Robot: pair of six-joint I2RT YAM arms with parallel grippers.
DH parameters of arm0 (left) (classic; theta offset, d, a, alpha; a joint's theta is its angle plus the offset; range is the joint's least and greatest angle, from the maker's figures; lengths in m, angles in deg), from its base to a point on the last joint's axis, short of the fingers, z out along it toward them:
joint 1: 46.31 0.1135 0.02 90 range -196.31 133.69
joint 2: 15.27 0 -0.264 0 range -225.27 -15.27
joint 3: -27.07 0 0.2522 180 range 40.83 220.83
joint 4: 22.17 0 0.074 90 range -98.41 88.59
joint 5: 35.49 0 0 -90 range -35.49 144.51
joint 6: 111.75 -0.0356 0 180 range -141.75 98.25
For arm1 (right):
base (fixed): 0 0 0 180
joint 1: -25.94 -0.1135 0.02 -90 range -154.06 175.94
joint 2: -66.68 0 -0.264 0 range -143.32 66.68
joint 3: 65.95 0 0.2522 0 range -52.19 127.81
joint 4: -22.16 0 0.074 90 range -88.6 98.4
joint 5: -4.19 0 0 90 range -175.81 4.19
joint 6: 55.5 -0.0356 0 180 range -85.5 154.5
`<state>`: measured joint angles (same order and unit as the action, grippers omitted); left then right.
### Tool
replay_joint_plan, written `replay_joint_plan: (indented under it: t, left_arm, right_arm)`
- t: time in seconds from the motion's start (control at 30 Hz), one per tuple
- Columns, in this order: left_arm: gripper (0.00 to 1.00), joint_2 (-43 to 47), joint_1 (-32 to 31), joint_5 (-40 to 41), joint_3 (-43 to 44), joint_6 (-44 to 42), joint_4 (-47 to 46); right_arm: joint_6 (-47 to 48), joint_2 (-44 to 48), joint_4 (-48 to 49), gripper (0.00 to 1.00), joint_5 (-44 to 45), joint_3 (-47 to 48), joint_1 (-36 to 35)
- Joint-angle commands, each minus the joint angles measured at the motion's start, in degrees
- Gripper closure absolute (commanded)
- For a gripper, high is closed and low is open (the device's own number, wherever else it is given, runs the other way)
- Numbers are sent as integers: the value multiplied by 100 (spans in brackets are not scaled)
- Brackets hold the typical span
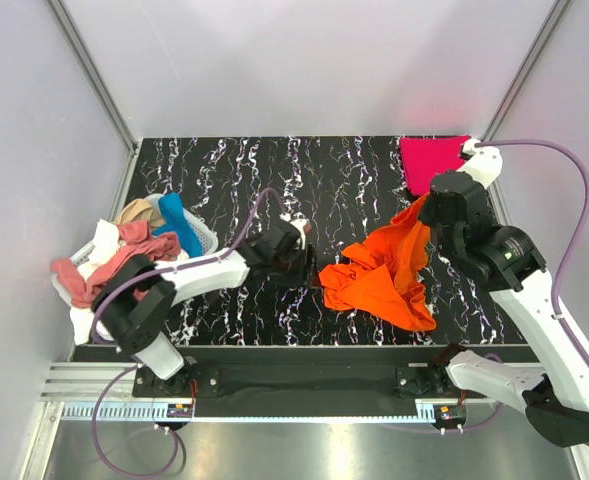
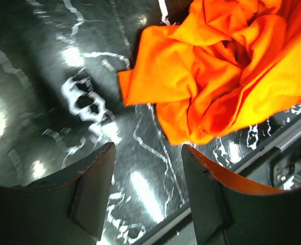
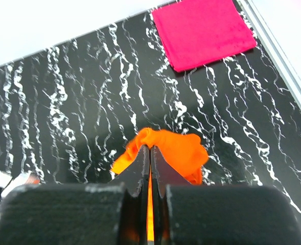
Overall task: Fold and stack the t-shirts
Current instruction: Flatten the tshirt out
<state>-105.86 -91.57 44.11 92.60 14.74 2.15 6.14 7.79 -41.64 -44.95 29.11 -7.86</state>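
My right gripper pinches the crumpled bright orange cloth t-shirt, my left gripper gapes empty beside it; right wrist view, unlike left, shows the folded crimson-pink t-shirt.

The basket stands at the left edge of the table, with a heap of shirts in it. A crumpled shirt lies right of centre. The left gripper is just left of it, and the right gripper pinches its far corner. A folded shirt lies in the far right corner.
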Motion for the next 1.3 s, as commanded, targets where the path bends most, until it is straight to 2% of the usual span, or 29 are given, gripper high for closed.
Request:
replay_joint_plan:
  t: [0.0, 0.23, 0.3, 0.37, 0.4, 0.43, 0.47, 0.57, 0.6, 0.67, 0.7, 0.8, 0.9, 1.07, 1.27]
  left_arm:
    - [41, -458, -71, 73, 474, 16, -485]
    - [42, -1285, -150, -121, 949, -19, -609]
    - [49, -1470, -159, -209, 1080, -28, -609]
    - [65, -1523, -150, -209, 1177, -98, -504]
    - [88, -1497, -133, -165, 1343, -168, -390]
    - [98, -1454, -115, -78, 1458, -316, -241]
    - [100, -1375, -72, 115, 1607, -405, 161]
    - [100, -953, 279, 414, 2248, -739, 891]
    - [100, -717, 533, 502, 2720, -870, 1321]
    - [100, -505, 789, 757, 3275, -1003, 1699]
    - [100, -330, 1016, 802, 3879, -1064, 1877]
    - [100, -118, 1360, 898, 4926, -1267, 2414]
    - [100, 84, 1615, 934, 5395, -1425, 2696]
    - [100, 532, 1950, 1013, 5177, -1592, 2793]
    - [100, 980, 2029, 961, 4685, -1619, 2775]
  right_arm:
    - [-65, 150, 12, 100, 10, -44, -30]
    - [23, 247, 117, 100, -87, -140, -21]
    - [41, 247, 126, 100, -105, -167, -30]
    - [41, 256, 152, 100, -122, -176, -30]
    - [76, 256, 170, 100, -96, -167, -30]
    - [94, 247, 188, 100, -79, -158, -30]
    - [111, 212, 205, 100, -26, -132, -30]
    - [374, 72, 520, 100, 297, 96, -30]
    - [671, -33, 974, 100, 404, 210, -21]
    - [910, -252, 1215, 100, 685, 534, 22]
    - [998, -402, 1233, 100, 747, 1102, 66]
    - [1437, -807, 1225, 100, 1011, 2149, 75]
    - [1675, -931, 1216, 100, 1406, 2714, 75]
    - [1869, -493, 1216, 100, 1863, 2629, 75]
    - [1869, 378, 1216, 100, 1812, 1724, 67]
